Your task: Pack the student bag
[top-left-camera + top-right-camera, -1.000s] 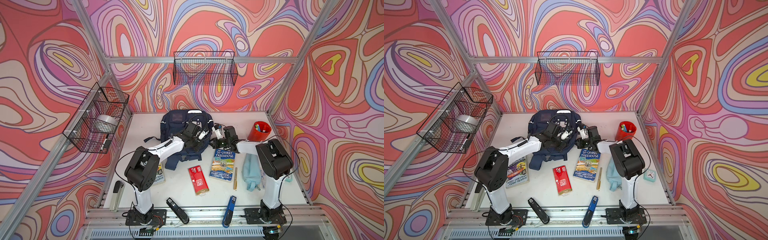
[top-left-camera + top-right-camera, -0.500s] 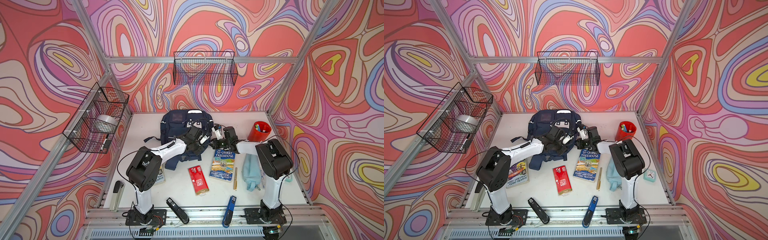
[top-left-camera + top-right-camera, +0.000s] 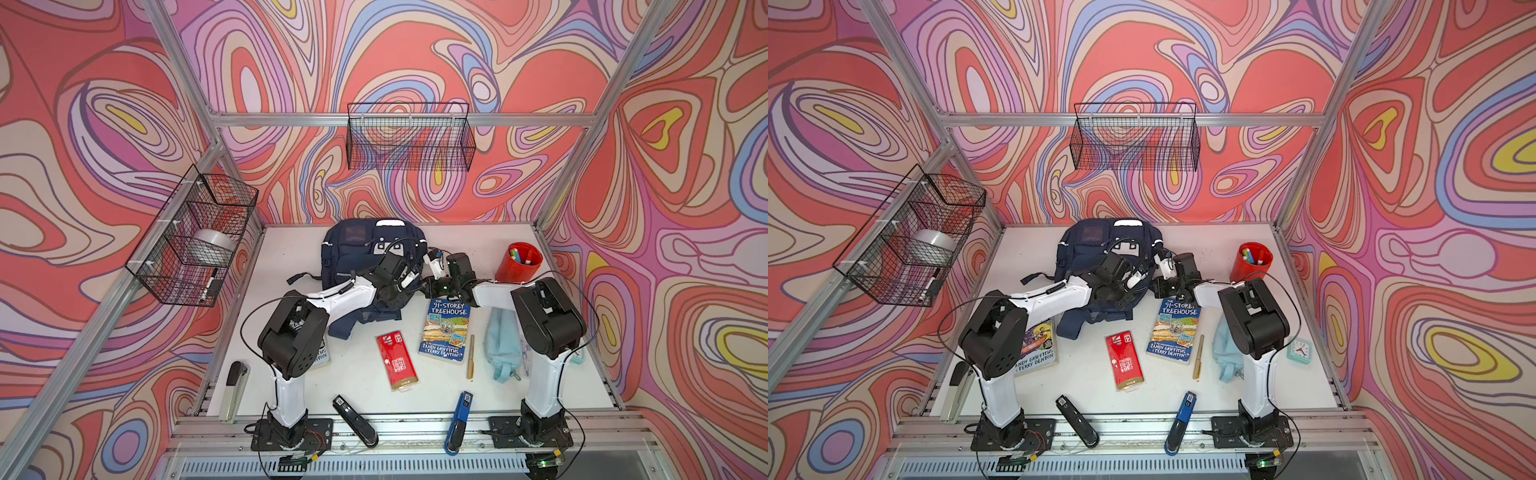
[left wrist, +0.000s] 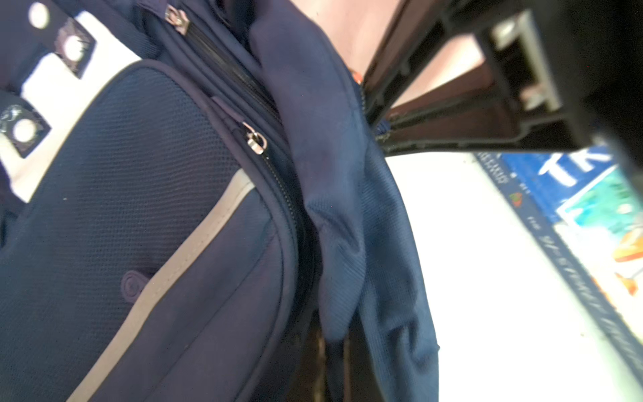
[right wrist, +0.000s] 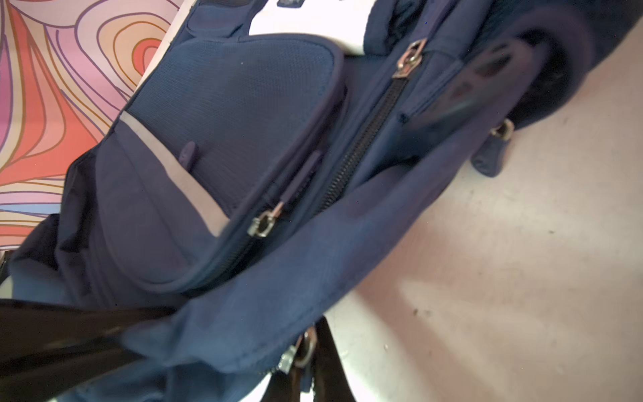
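Centre frame on the bench (image 3: 478, 241): one student bag (image 3: 349, 257), left claw (image 3: 405, 293) and right claw (image 3: 426, 286) pinching its fabric; two books (image 3: 1173, 332), three staplers (image 3: 355, 419).

Bright, even light fills my top views; up close, folds of the student bag (image 4: 334, 215) blur, the table (image 4: 487, 278) glares white.
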`<control>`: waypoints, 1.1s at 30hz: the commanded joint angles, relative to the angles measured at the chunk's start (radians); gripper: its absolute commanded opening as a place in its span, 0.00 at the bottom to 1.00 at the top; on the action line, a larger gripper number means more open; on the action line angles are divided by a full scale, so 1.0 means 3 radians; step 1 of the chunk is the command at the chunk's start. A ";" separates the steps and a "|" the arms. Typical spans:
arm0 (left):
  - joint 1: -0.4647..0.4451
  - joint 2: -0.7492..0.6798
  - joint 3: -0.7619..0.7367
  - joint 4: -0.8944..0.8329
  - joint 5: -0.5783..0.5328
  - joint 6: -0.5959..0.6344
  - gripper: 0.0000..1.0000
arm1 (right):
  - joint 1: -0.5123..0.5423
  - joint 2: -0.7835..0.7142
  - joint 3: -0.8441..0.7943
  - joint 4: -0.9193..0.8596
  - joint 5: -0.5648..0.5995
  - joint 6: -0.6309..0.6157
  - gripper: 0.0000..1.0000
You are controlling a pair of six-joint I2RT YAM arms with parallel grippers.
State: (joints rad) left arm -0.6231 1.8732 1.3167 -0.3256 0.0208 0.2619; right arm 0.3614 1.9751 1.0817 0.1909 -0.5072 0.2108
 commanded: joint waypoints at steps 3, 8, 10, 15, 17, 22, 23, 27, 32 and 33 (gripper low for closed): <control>0.0147 -0.0249 0.0411 -0.0288 0.0400 -0.0382 0.00 | 0.0053 -0.0127 0.0046 -0.0053 0.0288 -0.0245 0.00; 0.0154 -0.0098 0.0709 -0.0459 0.0576 -0.0487 0.00 | 0.0350 -0.0334 0.0106 -0.0290 0.0747 -0.0443 0.00; 0.0191 -0.0042 0.0751 -0.0494 0.0627 -0.0539 0.00 | 0.0359 -0.0446 0.0073 -0.0254 0.0807 -0.0355 0.00; 0.0282 0.0000 0.0807 -0.0455 0.0899 -0.0820 0.00 | 0.0513 -0.0544 0.0145 -0.0385 0.0924 -0.0241 0.00; 0.0282 0.0035 0.0905 -0.0557 0.1044 -0.0838 0.00 | 0.0604 -0.0642 0.0120 -0.0341 0.0967 -0.0181 0.00; 0.0313 0.0020 0.0845 -0.0385 0.1292 -0.1089 0.00 | 0.0802 -0.0797 0.0118 -0.0357 0.1044 -0.0038 0.00; 0.0328 0.0020 0.0846 -0.0356 0.1359 -0.1157 0.00 | 0.0867 -0.0787 0.0142 -0.0403 0.1125 -0.0068 0.00; 0.0347 0.0025 0.0846 -0.0280 0.1493 -0.1323 0.00 | 0.1065 -0.0778 0.0186 -0.0447 0.1297 -0.0127 0.00; 0.0411 -0.0084 0.0844 -0.0166 0.1654 -0.1598 0.00 | 0.1220 -0.0561 0.0319 -0.0620 0.1301 -0.0183 0.00; 0.0420 -0.0105 0.0878 -0.0213 0.1631 -0.1588 0.00 | 0.1189 -0.0568 0.0260 -0.0584 0.1350 -0.0148 0.00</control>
State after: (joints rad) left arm -0.4847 1.8732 1.5455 -0.5320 0.4110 -0.1322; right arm 0.6476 1.7855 1.1378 -0.0078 0.0113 0.1844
